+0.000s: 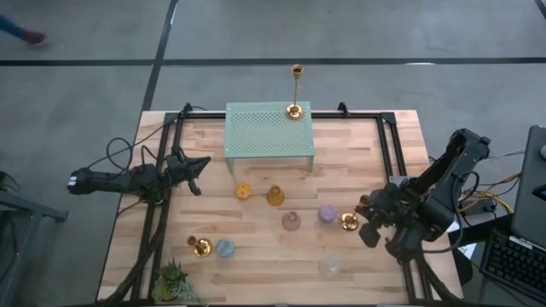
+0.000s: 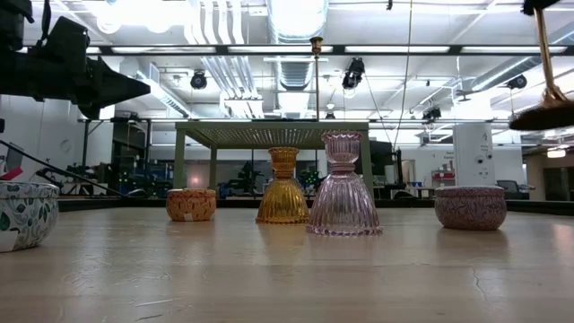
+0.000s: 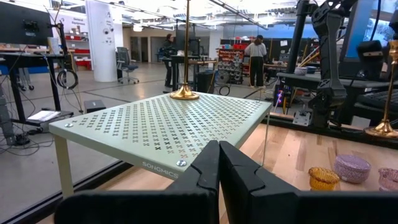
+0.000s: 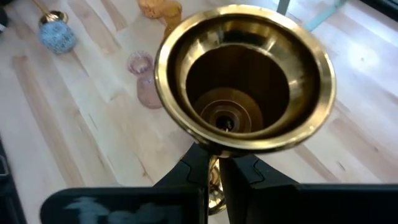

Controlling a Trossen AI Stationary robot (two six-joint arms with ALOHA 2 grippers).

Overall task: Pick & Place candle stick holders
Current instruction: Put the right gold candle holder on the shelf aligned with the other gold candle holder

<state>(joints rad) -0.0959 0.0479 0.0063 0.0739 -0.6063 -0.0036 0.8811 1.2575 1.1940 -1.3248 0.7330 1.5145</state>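
Nearest to the lens, in the right wrist view, wide open cup of a short gold candlestick [image 4: 245, 74], filling most of the picture. Clamped by its thin stem between the closed fingers of the right gripper [image 4: 214, 168]. Seen from above, held at the right side of the table [image 1: 375, 170], just beside the purple holder [image 1: 327, 213]; seen from the low view, raised off the wood. Further left, on the boards, pink holder [image 1: 292, 222], amber holder [image 1: 275, 196] and orange holder [image 1: 243, 191], all upright and apart from each other. Near the front left corner, second gold candlestick [image 1: 200, 247] with the blue holder [image 1: 225, 248] just beside it, and a small green plant [image 1: 175, 280] at the edge. Clear glass holder [image 1: 329, 267] alone near the front edge, faint against the wood. At the back, mint-green perforated stand [image 1: 269, 132] with the tall slender gold candlestick [image 1: 295, 109] upright on its far right corner. Left gripper [image 1: 198, 170] at the left side, above the table and near the stand, fingers pressed together with nothing between them.
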